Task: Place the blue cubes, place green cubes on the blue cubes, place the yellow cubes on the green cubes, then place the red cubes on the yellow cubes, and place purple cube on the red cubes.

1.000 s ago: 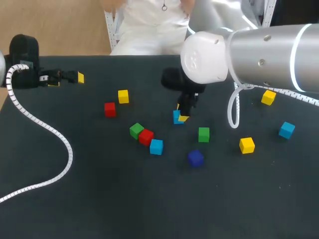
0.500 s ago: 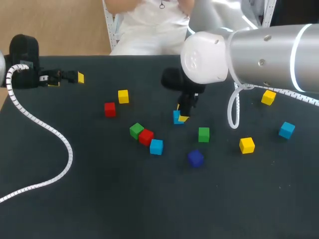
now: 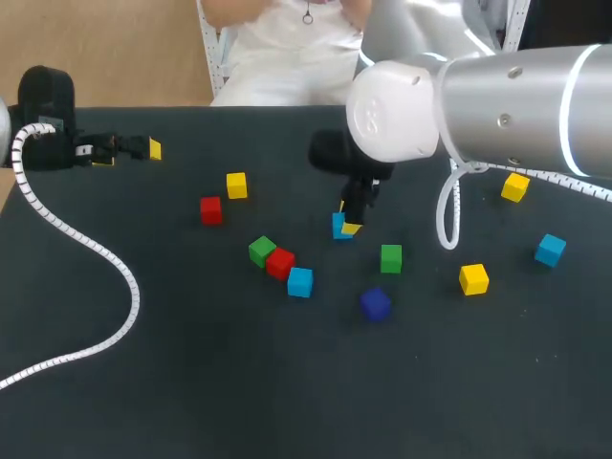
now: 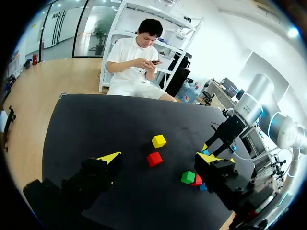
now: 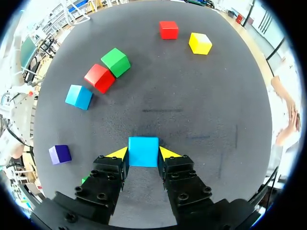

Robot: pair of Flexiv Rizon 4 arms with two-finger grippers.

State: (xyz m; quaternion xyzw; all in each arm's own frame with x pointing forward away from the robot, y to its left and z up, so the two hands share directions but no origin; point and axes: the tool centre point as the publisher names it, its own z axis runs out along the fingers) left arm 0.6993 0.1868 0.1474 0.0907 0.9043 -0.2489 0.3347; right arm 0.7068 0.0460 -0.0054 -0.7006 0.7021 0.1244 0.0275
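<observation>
Nothing is being moved since a second ago. The blue cube (image 3: 338, 227) is still being squeezed between both fingers of the right gripper (image 5: 143, 153), mid-frame, not yet lifted. The left gripper (image 3: 129, 155) is being held wide open and empty, upper left.

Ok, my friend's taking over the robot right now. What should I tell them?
Right tool: shut on a blue cube near the middle of the table.
Left tool: open, holding nothing, at the far left.
Loose: two more blue cubes, two green cubes, three yellow cubes, two red cubes, one purple cube.
Done: nothing stacked yet.
Left: set the blues, then stack green, yellow, red, purple.
</observation>
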